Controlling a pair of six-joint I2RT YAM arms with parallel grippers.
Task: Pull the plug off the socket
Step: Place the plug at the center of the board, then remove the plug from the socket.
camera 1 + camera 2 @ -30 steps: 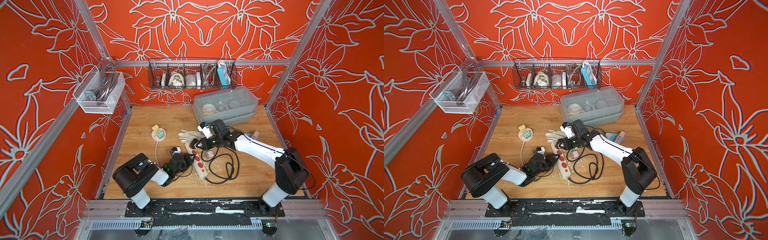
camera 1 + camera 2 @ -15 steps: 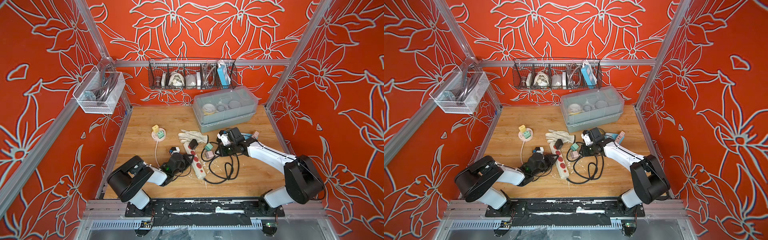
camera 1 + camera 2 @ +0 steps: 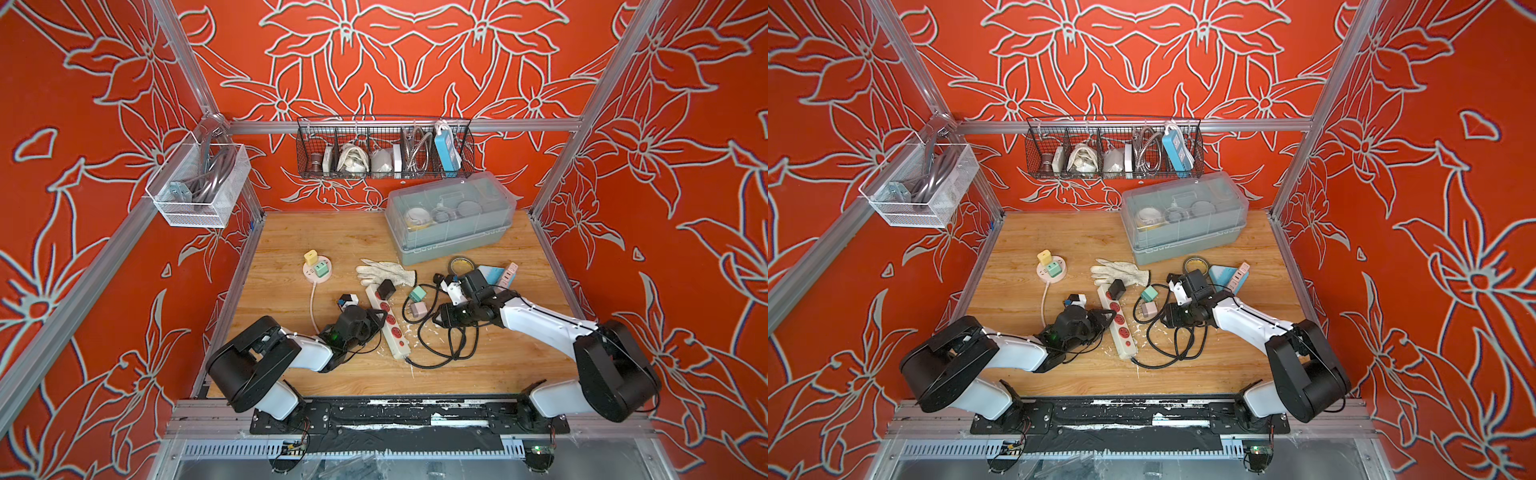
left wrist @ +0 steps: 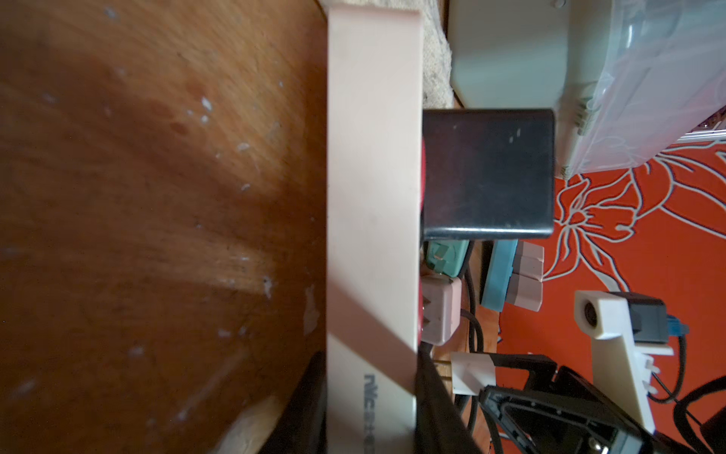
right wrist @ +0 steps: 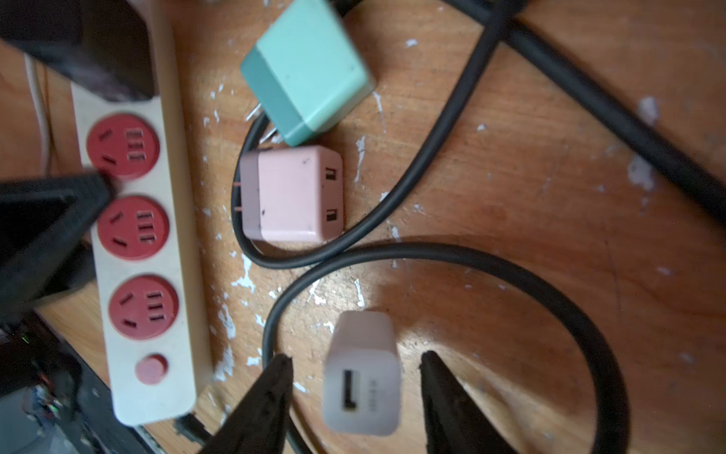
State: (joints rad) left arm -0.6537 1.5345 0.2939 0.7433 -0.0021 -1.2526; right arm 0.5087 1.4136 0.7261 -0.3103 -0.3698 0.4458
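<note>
The socket, a white power strip [image 3: 390,325] [image 3: 1120,322] with red outlets, lies on the wooden table in both top views. A black plug [image 3: 385,289] [image 4: 487,173] stands in its far outlet. My left gripper [image 3: 376,321] [image 4: 371,373] is shut across the strip's body. My right gripper [image 3: 440,320] [image 5: 356,357] hovers just right of the strip, open. A white plug [image 5: 361,373] [image 4: 469,373] sits loose between its fingers with a gap on each side, its prongs free of the strip.
A green plug [image 5: 306,70] and a pink plug [image 5: 290,194] lie loose beside the strip inside loops of black cable [image 3: 440,353]. A glove [image 3: 386,272], a tape roll [image 3: 460,262], a grey lidded box [image 3: 449,220] and a round pink socket [image 3: 318,269] lie farther back.
My right gripper carried the white plug away from the strip, rightwards and towards the front, then opened. The left gripper stayed shut on the strip.
</note>
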